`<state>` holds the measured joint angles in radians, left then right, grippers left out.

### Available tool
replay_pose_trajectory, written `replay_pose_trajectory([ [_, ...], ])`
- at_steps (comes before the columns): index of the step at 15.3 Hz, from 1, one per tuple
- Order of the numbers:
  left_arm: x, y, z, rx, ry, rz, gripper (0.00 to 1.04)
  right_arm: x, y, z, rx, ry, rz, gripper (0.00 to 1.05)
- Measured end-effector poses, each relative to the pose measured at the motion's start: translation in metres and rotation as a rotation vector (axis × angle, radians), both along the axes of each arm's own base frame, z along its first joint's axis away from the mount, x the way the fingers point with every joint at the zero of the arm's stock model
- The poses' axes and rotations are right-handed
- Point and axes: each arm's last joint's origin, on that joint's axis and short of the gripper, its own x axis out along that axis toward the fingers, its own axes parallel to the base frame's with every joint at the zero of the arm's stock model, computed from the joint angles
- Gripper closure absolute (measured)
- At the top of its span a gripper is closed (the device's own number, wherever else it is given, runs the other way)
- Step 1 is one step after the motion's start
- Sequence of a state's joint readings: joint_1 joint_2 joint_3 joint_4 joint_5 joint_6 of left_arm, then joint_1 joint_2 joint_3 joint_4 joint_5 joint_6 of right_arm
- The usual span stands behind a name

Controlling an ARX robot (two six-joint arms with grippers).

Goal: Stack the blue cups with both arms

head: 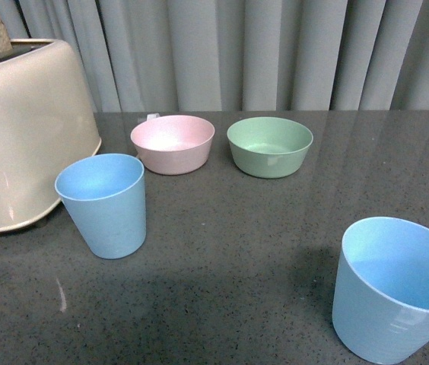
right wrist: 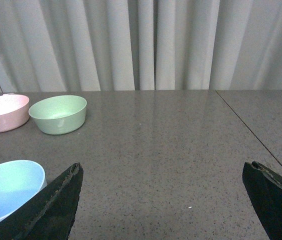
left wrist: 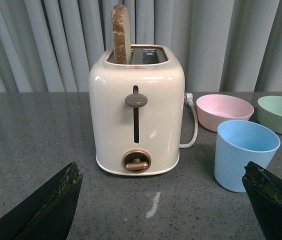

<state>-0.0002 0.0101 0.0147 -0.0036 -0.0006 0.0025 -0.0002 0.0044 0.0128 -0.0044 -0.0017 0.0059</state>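
Front view puts the toaster (head: 17, 137) at the left edge of the bench (head: 230, 251), and everything else can be placed from it. The toaster-side blue cup (head: 102, 205) stands upright just beside the toaster, apart from it, mouth up and empty. The far blue cup (head: 393, 293) stands well apart from the toaster, across the bench on the robot's right and nearer the camera, also upright and empty. The pink bowl (head: 173, 143) and the green bowl (head: 269, 146) sit side by side further back, the pink one nearer the toaster, both clear of the cups.

This layout seems to suit a two-arm job. One cup lies on each arm's side with its mouth up, so either could be lifted and nested into the other. Nothing is stacked yet.

Neither arm shows in the front view. In the left wrist view the left hand (left wrist: 161, 170) has its fingers spread wide, holding and touching nothing. It faces the toaster, with the toaster-side cup off by one finger. In the right wrist view the right hand (right wrist: 161, 170) is just as wide open and empty. The far cup's rim shows by one finger, and contact there cannot be judged.
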Motion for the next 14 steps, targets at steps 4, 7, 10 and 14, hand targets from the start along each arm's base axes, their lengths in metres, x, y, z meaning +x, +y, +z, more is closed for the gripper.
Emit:
replay_pose_trajectory([
  [4,0.0,0.0,0.0,0.0,0.0,0.0,0.07,0.0,0.0,0.0,0.0,0.0,0.0,0.07],
  [7,0.0,0.0,0.0,0.0,0.0,0.0,0.07,0.0,0.0,0.0,0.0,0.0,0.0,0.07],
  [10,0.0,0.0,0.0,0.0,0.0,0.0,0.07,0.0,0.0,0.0,0.0,0.0,0.0,0.07],
  [14,0.0,0.0,0.0,0.0,0.0,0.0,0.07,0.0,0.0,0.0,0.0,0.0,0.0,0.07],
])
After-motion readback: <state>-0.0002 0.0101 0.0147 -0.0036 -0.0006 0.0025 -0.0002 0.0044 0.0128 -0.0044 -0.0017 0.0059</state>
